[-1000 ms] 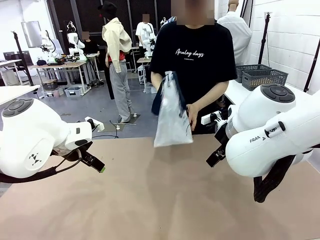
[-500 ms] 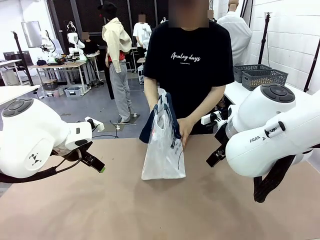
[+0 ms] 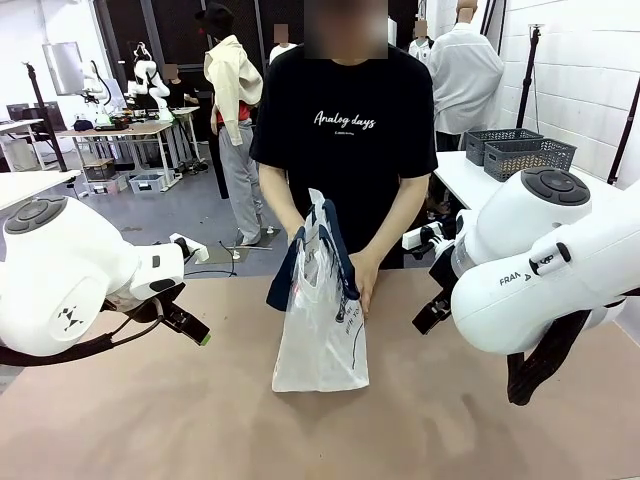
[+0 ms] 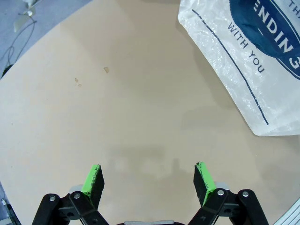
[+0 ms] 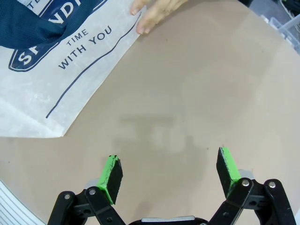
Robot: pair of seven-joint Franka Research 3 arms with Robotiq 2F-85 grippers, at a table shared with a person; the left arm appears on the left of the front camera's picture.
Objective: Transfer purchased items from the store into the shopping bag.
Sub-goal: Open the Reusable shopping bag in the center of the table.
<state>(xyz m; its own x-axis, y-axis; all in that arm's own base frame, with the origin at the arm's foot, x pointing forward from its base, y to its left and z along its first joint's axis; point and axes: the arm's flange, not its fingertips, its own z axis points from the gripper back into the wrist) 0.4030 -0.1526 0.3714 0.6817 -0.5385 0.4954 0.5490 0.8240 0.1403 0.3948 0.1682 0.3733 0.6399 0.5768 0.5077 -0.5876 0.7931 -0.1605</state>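
The tan bench (image 3: pixel 200 420) runs across the front view, with the two white arms at its sides and a person (image 3: pixel 345 130) in a black T-shirt standing at its far edge. The left arm (image 3: pixel 60 275) comes in from the left and the right arm (image 3: pixel 540 270) from the right, both hanging above the bench and well apart from each other. Between them, near the far edge and just in front of the person, the bag (image 3: pixel 320 340) stands upright on the bench, its base resting on the surface and a navy garment (image 3: pixel 340 255) drooping over its top. One hand (image 3: pixel 362 285) of the person rests flat against the side of the bag nearer the right arm; the other reaches to the handles from behind and is partly hidden. The navy oval print and the words "WITH YOU" read on the bag's face in both wrist views. Behind the right arm, two grey baskets (image 3: pixel 520 152) sit on a white side table. The left fingers (image 4: pixel 92 180) are spread wide over bare bench, holding nothing, the bag's bottom corner near but not touching. The right fingers (image 5: pixel 111 176) are likewise wide and empty, with the bag's other corner just ahead of them.
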